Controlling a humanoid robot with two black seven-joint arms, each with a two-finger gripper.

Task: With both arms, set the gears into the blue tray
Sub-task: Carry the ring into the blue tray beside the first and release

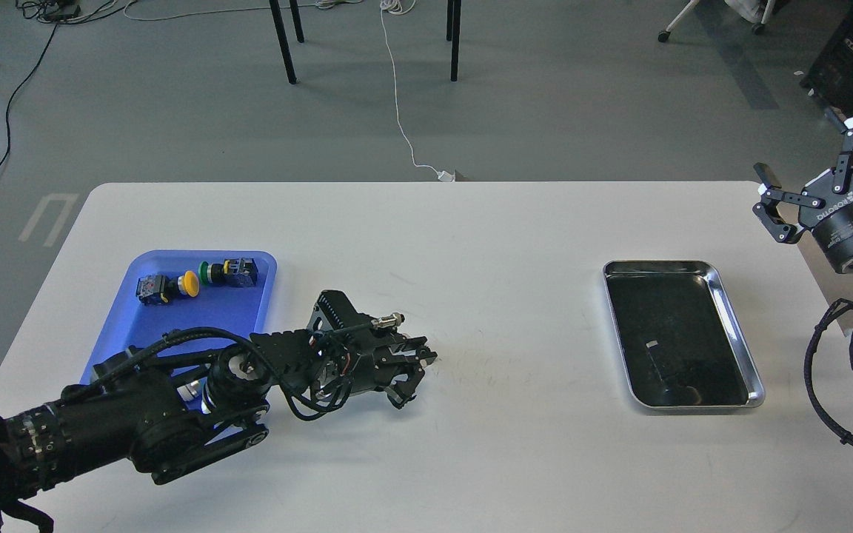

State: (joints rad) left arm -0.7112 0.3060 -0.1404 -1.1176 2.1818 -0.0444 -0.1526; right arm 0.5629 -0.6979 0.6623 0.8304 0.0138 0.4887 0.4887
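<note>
My left gripper (417,364) lies low on the white table, just right of the blue tray (204,307). Its fingers have come together around a small black gear, which is now almost hidden between them. The left arm crosses the tray's near end and covers it. At the table's far right edge, raised off the surface, my right gripper (813,161) stands open and holds nothing. No other gears show on the table.
Two push-button switches, one with a yellow cap (189,282) and one with a green cap (206,272), lie at the far end of the blue tray. A shiny steel tray (739,348) with black lining sits at the right. Chair legs and cables are on the floor behind.
</note>
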